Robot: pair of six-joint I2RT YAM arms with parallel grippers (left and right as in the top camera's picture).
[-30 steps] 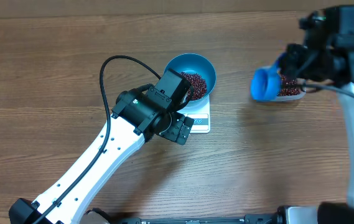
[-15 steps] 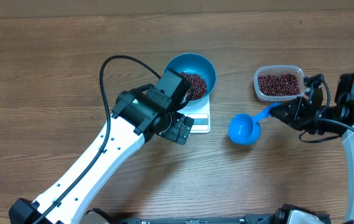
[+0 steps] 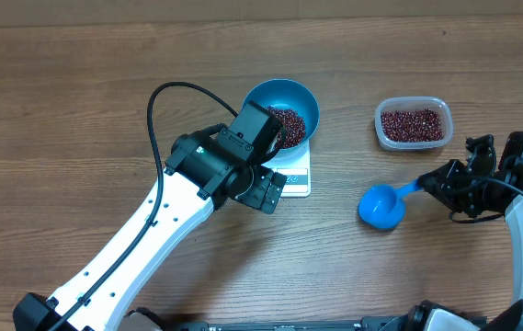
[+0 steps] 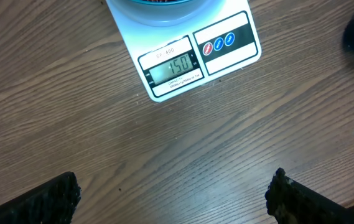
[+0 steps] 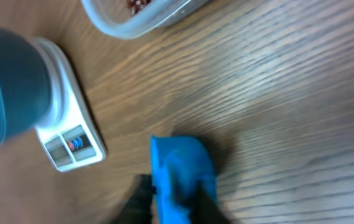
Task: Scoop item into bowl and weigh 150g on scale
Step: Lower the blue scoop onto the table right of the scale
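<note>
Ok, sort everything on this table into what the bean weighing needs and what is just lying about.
Job: round bright blue bowl; small dark red beans in it; small white square scale under it; small blue handled scoop; clear plastic tub of beans.
Lying about: only the left arm's black cable over the wooden table.

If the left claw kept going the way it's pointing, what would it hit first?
The left gripper would probably meet bare table first, just short of the scale; depth is unclear.

Bowl (image 3: 284, 85) w/ beans (image 3: 290, 124) on scale (image 3: 296, 176); tub (image 3: 379, 125), scoop (image 3: 381, 207) to its right.
</note>
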